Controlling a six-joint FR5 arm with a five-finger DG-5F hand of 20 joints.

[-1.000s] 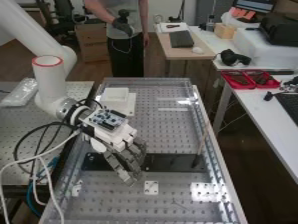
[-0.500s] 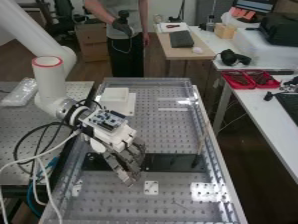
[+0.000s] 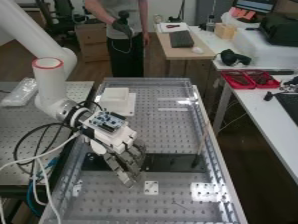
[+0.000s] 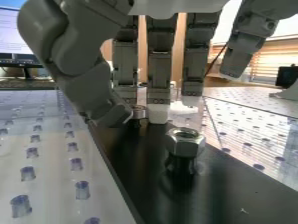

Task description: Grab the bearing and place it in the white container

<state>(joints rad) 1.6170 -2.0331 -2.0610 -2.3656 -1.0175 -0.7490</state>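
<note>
The hand (image 3: 124,161) is over the black bar (image 3: 171,162), on the left part of the clear-topped bench in the high view. Seen from the wrist, the hand (image 4: 159,72) has straight fingers pointing down and a bent thumb opposite them. A shiny hex-sided metal piece (image 4: 185,142) stands upright on the black bar (image 4: 219,187), apart from the fingers. A second small metal piece (image 4: 139,113) shows between the thumb tip and a fingertip, partly hidden; contact is unclear. Which piece is the bearing I cannot tell. The white container (image 3: 116,94) sits behind the hand, near the bench's far left.
A thin upright rod (image 3: 200,145) stands near the bar's right end. Raised rails (image 3: 211,145) edge the bench. A small white plate (image 3: 151,187) lies right of the fingertips. Cables (image 3: 40,150) loop at left, and red trays (image 3: 249,79) sit on the right-hand table.
The hand has sunk very slightly, with its finger shape much the same. The bar and the white container have stayed where they were.
</note>
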